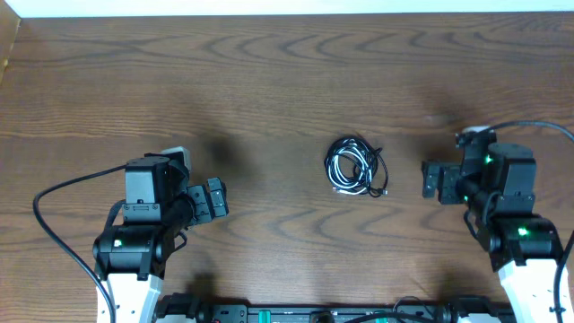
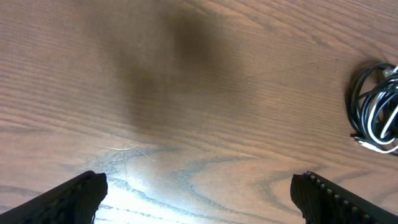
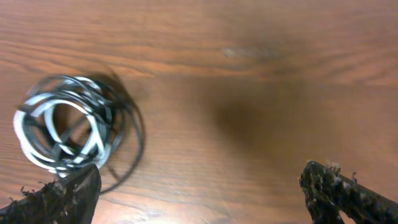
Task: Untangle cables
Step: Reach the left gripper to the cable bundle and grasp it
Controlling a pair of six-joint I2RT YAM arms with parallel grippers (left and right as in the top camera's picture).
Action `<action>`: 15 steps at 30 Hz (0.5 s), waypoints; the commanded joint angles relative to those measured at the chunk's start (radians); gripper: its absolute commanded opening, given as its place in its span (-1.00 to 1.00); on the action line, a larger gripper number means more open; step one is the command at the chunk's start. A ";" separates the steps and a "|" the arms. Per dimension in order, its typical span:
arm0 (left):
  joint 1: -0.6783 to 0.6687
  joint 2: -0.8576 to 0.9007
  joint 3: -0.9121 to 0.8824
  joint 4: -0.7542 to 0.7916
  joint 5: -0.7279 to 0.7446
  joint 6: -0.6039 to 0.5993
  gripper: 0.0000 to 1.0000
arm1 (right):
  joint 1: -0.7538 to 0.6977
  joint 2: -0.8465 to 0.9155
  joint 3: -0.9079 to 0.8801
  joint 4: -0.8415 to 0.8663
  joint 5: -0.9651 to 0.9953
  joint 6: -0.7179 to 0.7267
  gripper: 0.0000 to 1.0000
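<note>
The cables [image 1: 355, 167] lie in one small coiled tangle of white and black cords on the wooden table, right of centre. My left gripper [image 1: 215, 198] is open and empty, well to the left of the tangle. My right gripper [image 1: 432, 179] is open and empty, a short way to the right of it. In the left wrist view the cables [image 2: 378, 107] show at the right edge, beyond my open fingers [image 2: 199, 198]. In the right wrist view the cables [image 3: 68, 127] lie at the left, just above my left fingertip, with my fingers [image 3: 202, 194] wide apart.
The brown wooden table [image 1: 269, 81] stretches to a pale far edge at the top. Thick black arm cords [image 1: 538, 127] loop beside the left arm [image 1: 54, 229] and above the right arm. A black rail [image 1: 305, 314] runs along the near edge.
</note>
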 commanded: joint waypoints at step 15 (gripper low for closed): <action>-0.019 0.085 0.032 0.323 0.158 -0.046 0.99 | -0.007 0.011 0.031 0.071 -0.170 0.017 0.98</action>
